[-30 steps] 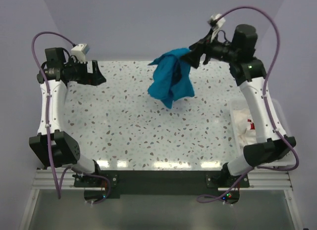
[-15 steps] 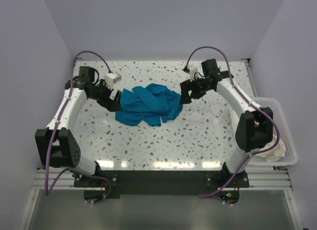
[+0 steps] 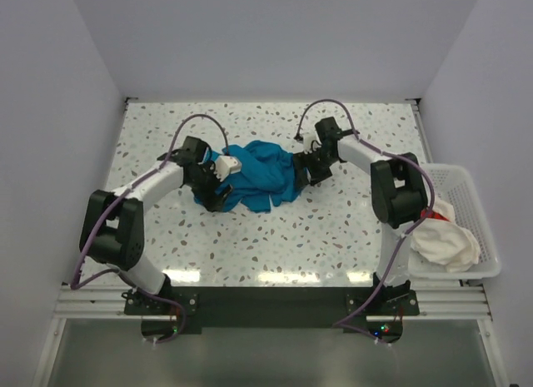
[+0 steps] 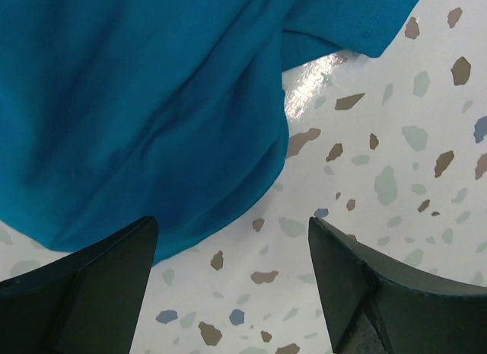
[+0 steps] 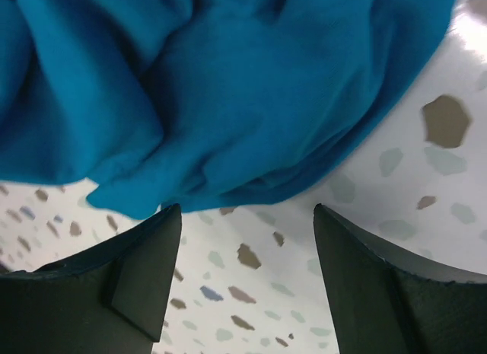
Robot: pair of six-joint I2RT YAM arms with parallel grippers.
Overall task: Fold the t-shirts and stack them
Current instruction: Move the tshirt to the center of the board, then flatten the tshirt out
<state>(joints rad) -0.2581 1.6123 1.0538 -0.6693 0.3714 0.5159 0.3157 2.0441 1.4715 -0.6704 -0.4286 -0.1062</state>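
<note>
A teal-blue t-shirt [image 3: 258,175] lies crumpled in a heap at the middle of the speckled table [image 3: 350,229]. My left gripper [image 3: 218,186] sits low at the heap's left edge, open, with bare table between its fingers [image 4: 99,285] and the cloth [image 4: 152,110] just ahead. At the heap's right edge my right gripper [image 3: 304,172] is also open, its fingers [image 5: 129,278] apart over the table, with the shirt's folds [image 5: 228,87] in front of them. A white t-shirt with red marks [image 3: 445,237] is bundled in the basket at the right.
A white mesh basket [image 3: 483,208] stands at the table's right edge, beside the right arm's base. Purple cables loop above both wrists. Walls close off the table at the back and sides.
One second ago my right gripper held the teal shirt up in the air. The shirt now lies on the table, released. Both arms have come down and inward to its two sides.
</note>
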